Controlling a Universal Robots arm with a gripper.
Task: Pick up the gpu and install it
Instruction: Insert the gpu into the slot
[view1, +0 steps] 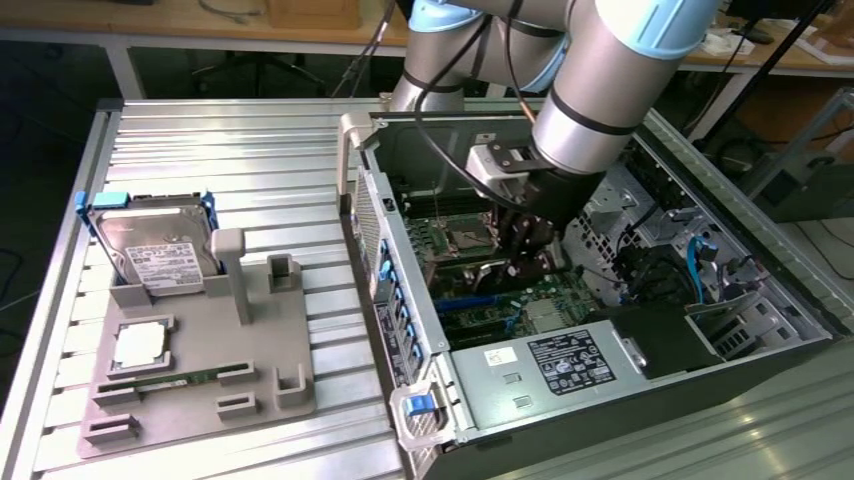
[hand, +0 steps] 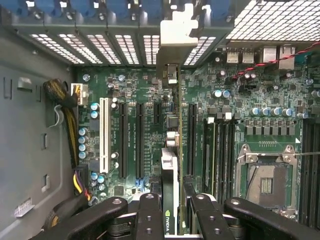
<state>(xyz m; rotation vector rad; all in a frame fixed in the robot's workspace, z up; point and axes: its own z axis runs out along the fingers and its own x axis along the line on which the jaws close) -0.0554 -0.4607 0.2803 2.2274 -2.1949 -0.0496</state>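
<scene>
The gpu (hand: 170, 165) shows edge-on in the wrist view, with its silver end bracket (hand: 177, 30) against the case's slotted rear wall. It stands upright over the green motherboard (hand: 235, 100), between two long black expansion slots (hand: 140, 140). My gripper (hand: 172, 217) is shut on the card, one black finger (hand: 149, 215) on each side of it. In the exterior view the gripper (view1: 523, 262) reaches down inside the open computer case (view1: 400, 300), low over the motherboard, with the dark gpu (view1: 514, 278) between its fingers.
On the exterior view's left, a grey fixture tray (view1: 200, 410) carries a hard drive (view1: 158, 250), a CPU (view1: 140, 345) and a RAM stick (view1: 174, 380). Inside the case are the power supply (view1: 561, 360), the CPU socket (hand: 265, 180), and cable bundles (hand: 70, 125).
</scene>
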